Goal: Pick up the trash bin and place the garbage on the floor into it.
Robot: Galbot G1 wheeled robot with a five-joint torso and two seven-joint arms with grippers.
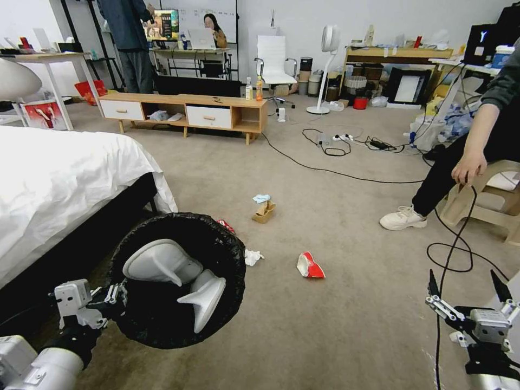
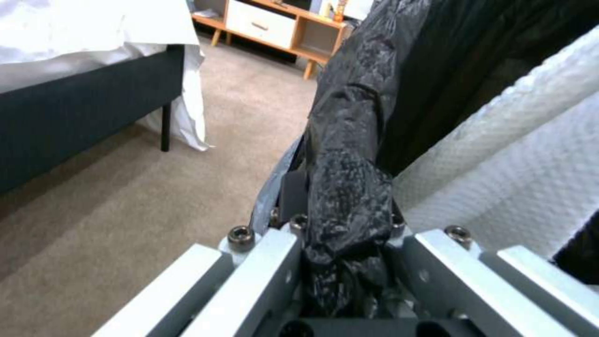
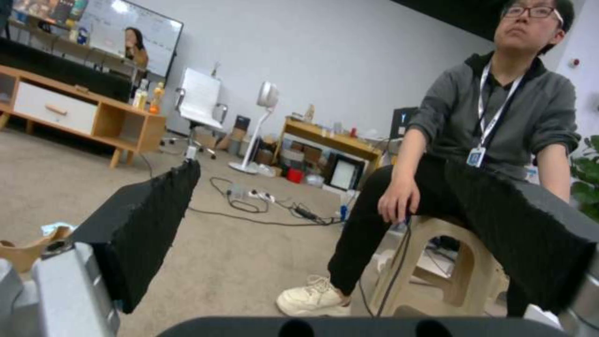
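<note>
Left end effector (image 1: 116,298) clamped on the near rim of the trash bin (image 1: 179,279), black liner bunched between the fingers in the left wrist view (image 2: 346,220). Bin held clear of the floor (image 1: 336,336) at about 7 o'clock in the head view, mouth tipped up, white lid flaps (image 1: 179,281) lying inside. Right end effector (image 1: 468,295) at 4 o'clock, spread wide and empty, beside a black cable (image 1: 449,254).

Garbage scattered just past the bin: white tissue (image 1: 252,257) close against the rim at 2 o'clock from it, red-and-white carton (image 1: 310,266) farther out at 3 o'clock, brown paper bag (image 1: 264,212) and blue mask (image 1: 261,198) at 1 o'clock, red can (image 1: 225,225) peeking over the far rim.

Best handled, by judgement, thus: keep the rim grip firm and the mouth level, bring the bin near each piece, start with the tissue, steer the free arm wide of the cable.
</note>
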